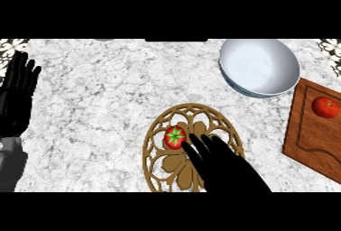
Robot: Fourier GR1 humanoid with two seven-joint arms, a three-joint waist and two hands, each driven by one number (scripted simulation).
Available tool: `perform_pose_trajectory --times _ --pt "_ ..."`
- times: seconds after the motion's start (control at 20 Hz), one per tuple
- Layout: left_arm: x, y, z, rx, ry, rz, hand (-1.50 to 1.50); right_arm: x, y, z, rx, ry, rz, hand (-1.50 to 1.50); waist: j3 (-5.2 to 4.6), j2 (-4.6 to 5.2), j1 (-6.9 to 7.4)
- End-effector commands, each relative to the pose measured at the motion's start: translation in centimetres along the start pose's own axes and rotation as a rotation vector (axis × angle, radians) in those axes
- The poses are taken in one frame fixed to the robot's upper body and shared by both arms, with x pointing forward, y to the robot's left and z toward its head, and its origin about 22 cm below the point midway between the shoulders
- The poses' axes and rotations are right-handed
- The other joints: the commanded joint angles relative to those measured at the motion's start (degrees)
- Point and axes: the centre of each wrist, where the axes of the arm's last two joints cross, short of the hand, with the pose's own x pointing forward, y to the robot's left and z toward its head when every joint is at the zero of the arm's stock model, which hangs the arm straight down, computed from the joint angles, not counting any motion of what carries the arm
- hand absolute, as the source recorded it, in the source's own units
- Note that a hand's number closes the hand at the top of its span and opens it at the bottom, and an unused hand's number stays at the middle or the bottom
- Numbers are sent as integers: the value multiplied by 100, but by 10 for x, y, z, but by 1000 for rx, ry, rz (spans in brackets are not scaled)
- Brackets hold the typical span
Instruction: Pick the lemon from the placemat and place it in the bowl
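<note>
Head view looked steeply down on a pale marble counter (100, 113). Near the lower middle lay a round wooden placemat (160, 135) with a cut-out flower pattern, and on its upper left part sat a small red fruit (174, 137) with a green star-shaped stem cap; the task named a lemon, but this looked like a tomato. The right robot hand (223, 164) came in from the lower edge with its fingers straight and relaxed, holding nothing, its fingertips (194, 143) just beside the fruit on the fruit's right and lower side; whether they touched it was hard to tell, since the dark hand hid the gap. The fruit therefore lay up and slightly left of that hand, and being round it showed no long axis to line up with. The left robot hand (16, 97) rested open at the far left edge, fingers up, well apart from the placemat, so the right one was much the nearer. A white bowl (260, 65) stood at the upper right, up and to the right of the placemat, with bare counter between them as open room for a carry. A wooden cutting board (313, 131) lay along the right edge, just below the bowl, bearing a second red fruit (325, 107).
</note>
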Motion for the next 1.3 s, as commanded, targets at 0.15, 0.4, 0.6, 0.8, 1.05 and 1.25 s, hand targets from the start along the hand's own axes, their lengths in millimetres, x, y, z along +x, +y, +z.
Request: perform_pose_trajectory --times 0.15,0.4,0.6,0.8,1.05,1.25 --pt "8 5 -9 2 -13 3 0 -17 14 -16 53 176 30 -150 5 5 -8" --pt "-4 0 21 -8 -5 -3 0 -13 22 -37 21 155 43 -150 6 2 45" --pt "-10 -4 3 -10 9 -1 0 -20 29 -36 27 116 29 -150 6 6 11" --pt "2 -4 8 -15 -7 10 0 -18 27 -56 19 82 14 -150 6 5 39" --pt "4 -5 -8 -14 -5 -1 0 -2 45 -57 42 114 45 -150 6 7 16" --pt "8 -1 3 -12 0 -7 0 -30 27 -78 78 135 31 -150 6 7 36"
